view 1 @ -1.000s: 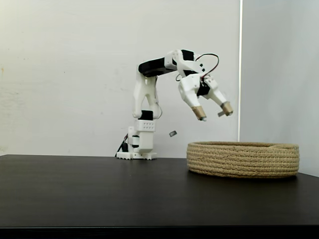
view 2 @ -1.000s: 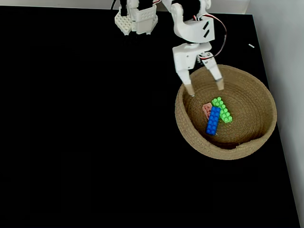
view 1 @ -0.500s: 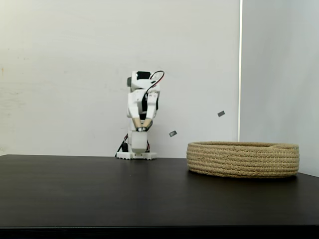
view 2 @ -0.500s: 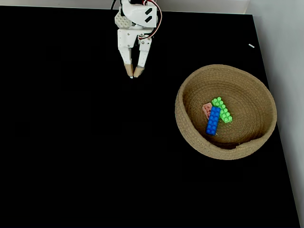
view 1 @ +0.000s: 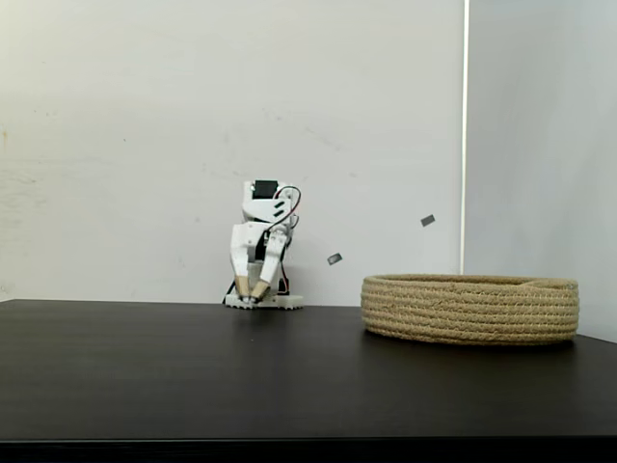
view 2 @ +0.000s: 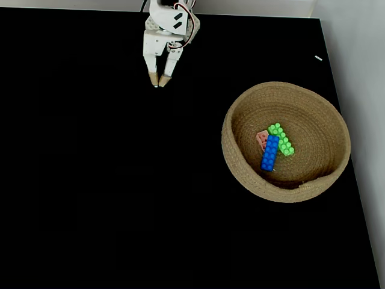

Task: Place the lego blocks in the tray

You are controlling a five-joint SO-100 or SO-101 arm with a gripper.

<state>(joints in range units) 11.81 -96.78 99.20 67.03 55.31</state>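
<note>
Gripper (view 2: 159, 83) points down at the black counter (view 2: 108, 180), nearly closed and holding nothing; three lego blocks (view 2: 274, 146) lie together inside the tray (view 2: 240, 174).

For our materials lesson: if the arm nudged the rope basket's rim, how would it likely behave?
The basket is wide and shallow, so it would probably slide across the smooth dark table rather than tip. Its coiled rope wall looks soft and may give slightly. It holds only three small bricks, so it is probably light.
</note>
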